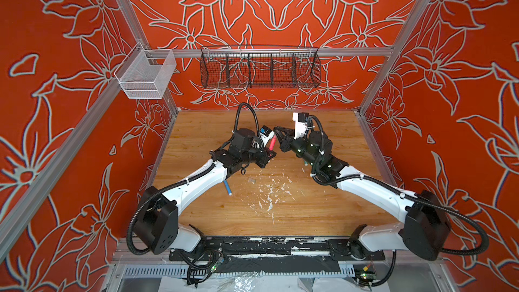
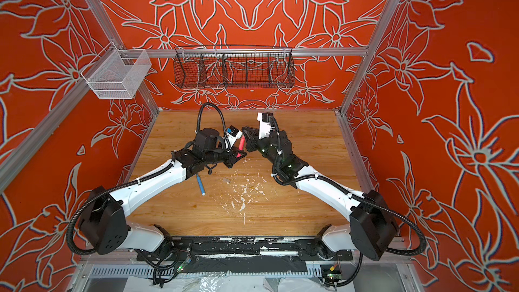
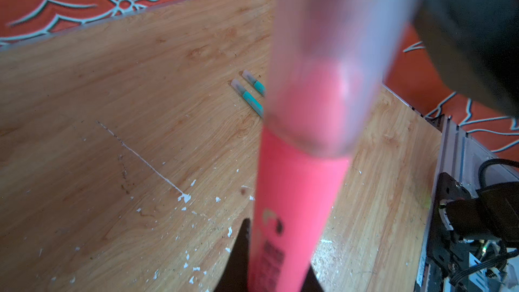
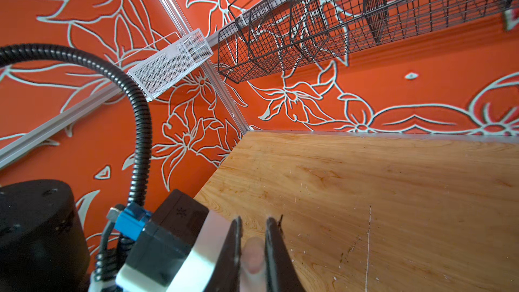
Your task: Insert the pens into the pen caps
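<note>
My left gripper (image 3: 278, 257) is shut on the red-pink pen (image 3: 297, 198), which points up toward my right gripper (image 1: 276, 133) over the middle of the table in both top views. A translucent pen cap (image 3: 325, 74) sits over the pen's upper end. My right gripper (image 4: 252, 237) is shut on that cap (image 4: 253, 257). The pen (image 2: 241, 142) shows between the left gripper (image 2: 238, 155) and the right gripper (image 2: 245, 133). A blue pen (image 1: 227, 188) lies on the table below the left forearm, with a loose cap (image 1: 252, 180) to its right. Two green pens (image 3: 247, 98) lie side by side, each with a greyish cap over its tip.
White paint flecks (image 1: 269, 195) are scattered over the wooden table (image 1: 323, 209). A black wire basket (image 1: 259, 70) hangs on the frame rail above the back edge, and a white mesh bin on the left side rail. Metal frame posts stand at the table's corners.
</note>
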